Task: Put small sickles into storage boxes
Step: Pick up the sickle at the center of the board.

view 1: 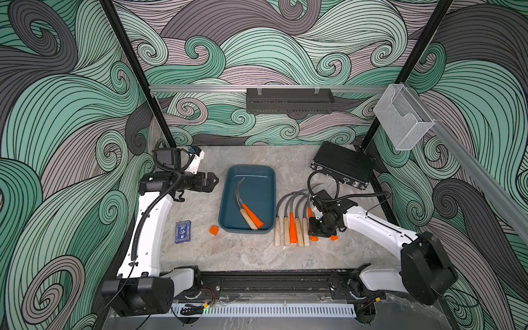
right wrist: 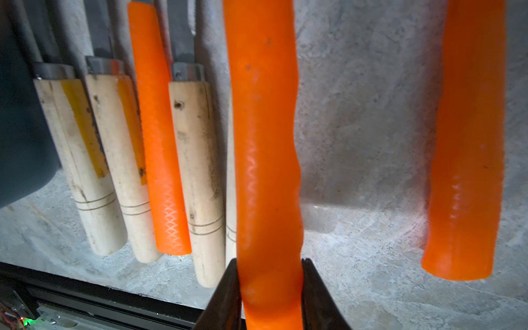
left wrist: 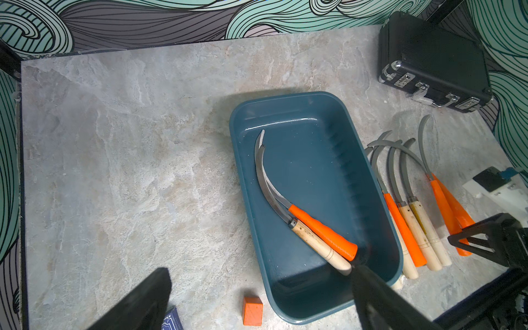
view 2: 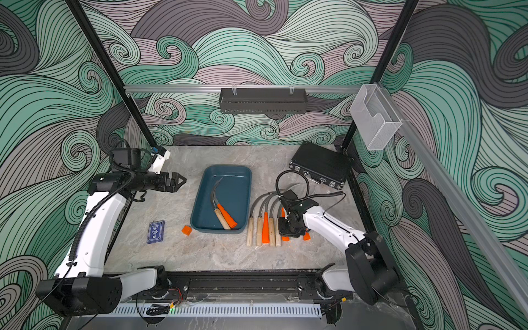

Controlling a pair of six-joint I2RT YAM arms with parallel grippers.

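The right fingers (right wrist: 225,291) clench an orange-handled sickle (right wrist: 265,143) whose long axis runs parallel to the tray (view 1: 257,188), right of it in a top view; the left fingers (left wrist: 137,305) gape, empty.

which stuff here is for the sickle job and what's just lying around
Job: teal tray; two sickles in it; row of sickles beside it; orange-handled sickle in right gripper.
Lying about: black case; orange cube; blue card box; clear wall bin.
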